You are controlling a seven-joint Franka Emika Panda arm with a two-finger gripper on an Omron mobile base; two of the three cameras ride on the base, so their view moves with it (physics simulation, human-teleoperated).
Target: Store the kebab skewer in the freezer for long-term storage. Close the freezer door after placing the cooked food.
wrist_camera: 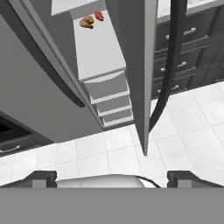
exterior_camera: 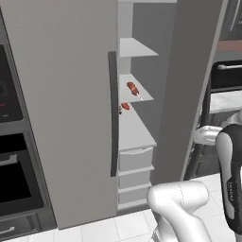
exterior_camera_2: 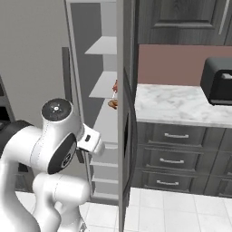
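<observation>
From left: closed grey door w/ dark handle (exterior_camera: 113, 113), then freezer (exterior_camera: 134, 124) compartment open; kebab skewer (exterior_camera: 133, 89) lies on a white inner shelf (exterior_camera: 137, 90). Freezer door (exterior_camera: 189, 85) stands open at right. Gripper (wrist_camera: 112, 177) jaws fully apart, holding nothing, above floor tiles (wrist_camera: 109, 153).

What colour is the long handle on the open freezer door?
Black; the handle shows best in the hand view.

Freezer door (exterior_camera: 189, 90) stands wide open, leaving the shelves (exterior_camera: 134, 125) exposed; door edge w/ long handle (wrist_camera: 168, 65) blocks the right side (floor below is open).
</observation>
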